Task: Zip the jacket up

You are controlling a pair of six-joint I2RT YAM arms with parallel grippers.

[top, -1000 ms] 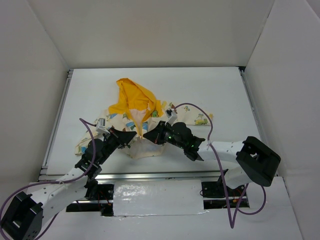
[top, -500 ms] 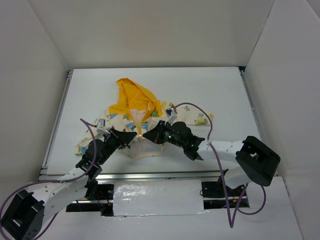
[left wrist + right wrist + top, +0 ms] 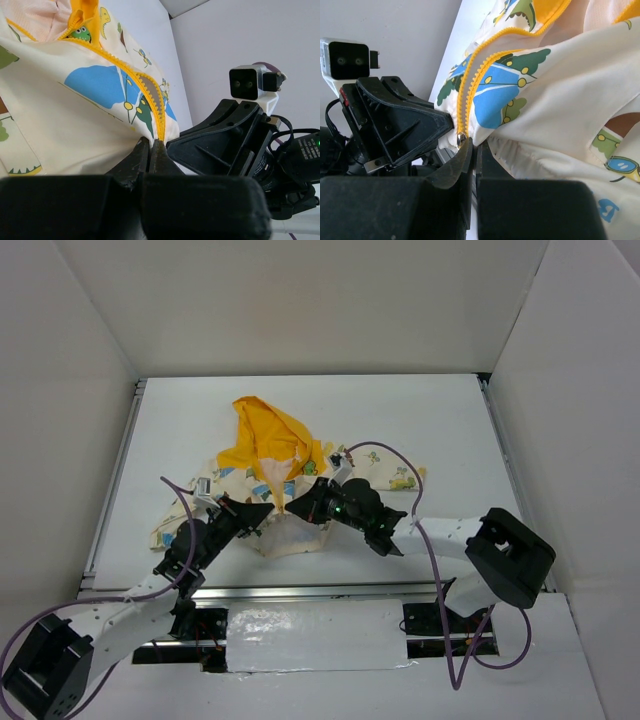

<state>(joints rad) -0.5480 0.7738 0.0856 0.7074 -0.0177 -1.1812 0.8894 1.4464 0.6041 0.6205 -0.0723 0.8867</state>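
one jacket (image 3: 268, 445) — left gripper (image 3: 150, 149), right gripper (image 3: 470, 150) pinching it

A flat white table top (image 3: 420, 420) sits inside 3 plain white walls (image 3: 300, 300), with a thin grey metal rail (image 3: 112, 480) along its left side and bright light.

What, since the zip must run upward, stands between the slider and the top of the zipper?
Nothing visible does. The right gripper pinches the jacket at the slider, the left gripper pinches it alongside, and the yellow zipper teeth above both lie uncovered.
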